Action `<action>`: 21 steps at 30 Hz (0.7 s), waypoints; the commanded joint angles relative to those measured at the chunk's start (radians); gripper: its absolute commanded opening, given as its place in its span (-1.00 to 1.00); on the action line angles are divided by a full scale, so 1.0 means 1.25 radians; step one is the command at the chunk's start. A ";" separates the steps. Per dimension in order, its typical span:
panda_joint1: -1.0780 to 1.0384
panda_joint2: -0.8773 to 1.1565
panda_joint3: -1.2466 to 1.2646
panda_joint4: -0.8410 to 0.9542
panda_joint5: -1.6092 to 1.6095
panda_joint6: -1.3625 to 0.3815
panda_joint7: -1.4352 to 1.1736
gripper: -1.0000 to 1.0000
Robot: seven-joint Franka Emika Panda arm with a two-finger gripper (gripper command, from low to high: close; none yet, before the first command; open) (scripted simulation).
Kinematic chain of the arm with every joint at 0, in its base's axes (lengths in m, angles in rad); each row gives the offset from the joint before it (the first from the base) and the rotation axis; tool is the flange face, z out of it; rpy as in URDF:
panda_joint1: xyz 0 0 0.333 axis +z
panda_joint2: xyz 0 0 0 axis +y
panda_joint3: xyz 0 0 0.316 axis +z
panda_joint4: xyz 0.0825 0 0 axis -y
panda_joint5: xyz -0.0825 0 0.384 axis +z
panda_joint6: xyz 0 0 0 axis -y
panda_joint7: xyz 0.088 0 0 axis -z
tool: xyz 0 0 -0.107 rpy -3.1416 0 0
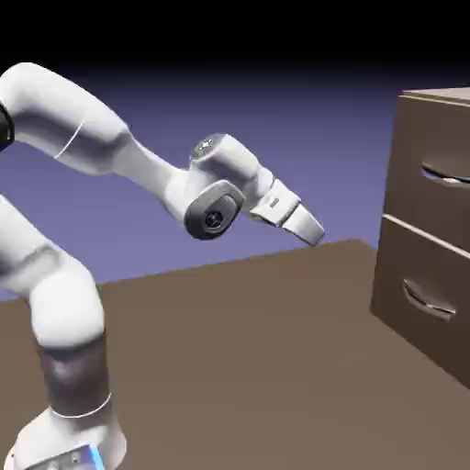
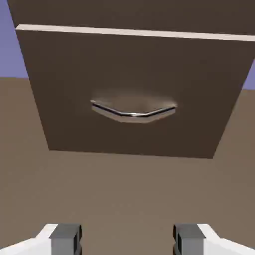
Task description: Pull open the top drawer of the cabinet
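Exterior view: we observe the top drawer (image 1: 427, 138) closed above the lower drawer (image 1: 422, 275), at the right; our jaws (image 1: 315, 240) tilt downward, well apart from the cabinet (image 1: 390, 193). Hand view: we record them parted, holding nothing, the lower handle (image 2: 133, 115) ahead.

no readable txt, no legible nos

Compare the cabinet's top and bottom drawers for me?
The top drawer sits above the pale strip, the bottom drawer below it. The bottom drawer's handle shows whole; the top drawer's is cut off by the exterior view's edge. Both are brown and shut.
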 commanded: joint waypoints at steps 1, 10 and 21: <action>-0.014 0.028 0.023 0.012 -0.035 -0.008 -0.005 0.00; -0.141 0.277 0.228 0.117 -0.348 -0.080 -0.050 0.00; -0.296 0.581 0.479 0.246 -0.731 -0.169 -0.105 0.00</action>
